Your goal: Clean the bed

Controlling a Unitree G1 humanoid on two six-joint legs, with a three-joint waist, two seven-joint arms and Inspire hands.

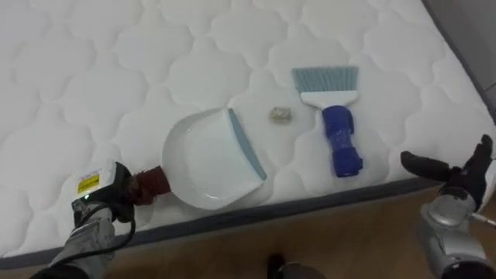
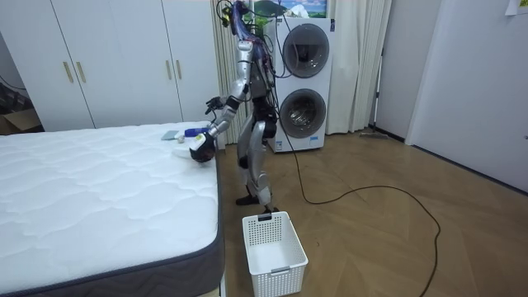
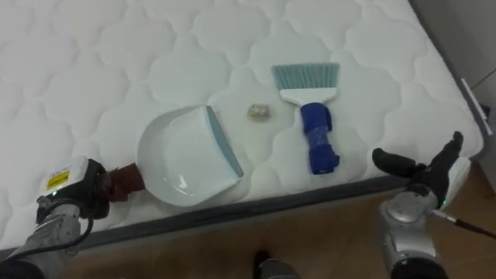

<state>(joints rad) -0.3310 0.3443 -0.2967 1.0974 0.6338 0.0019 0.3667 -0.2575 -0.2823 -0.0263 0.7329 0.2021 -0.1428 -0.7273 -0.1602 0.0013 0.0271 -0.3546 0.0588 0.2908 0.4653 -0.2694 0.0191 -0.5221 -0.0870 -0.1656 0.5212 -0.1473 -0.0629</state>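
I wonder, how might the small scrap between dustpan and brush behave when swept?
The scrap looks small and crumpled, so probably light and easily pushed. Its rounded shape may roll on the quilted mattress, perhaps catching in seams.

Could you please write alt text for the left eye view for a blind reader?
The robot's left hand grips a white dustpan by its handle on a quilted mattress. Beside the pan lie a small scrap and a blue-handled brush; the right hand hovers open.

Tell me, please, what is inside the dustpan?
The dustpan shows a bare white inside, with nothing visible in it. The small crumpled scrap lies outside on the mattress, between its lip and the brush. The left hand covers the end of its handle.
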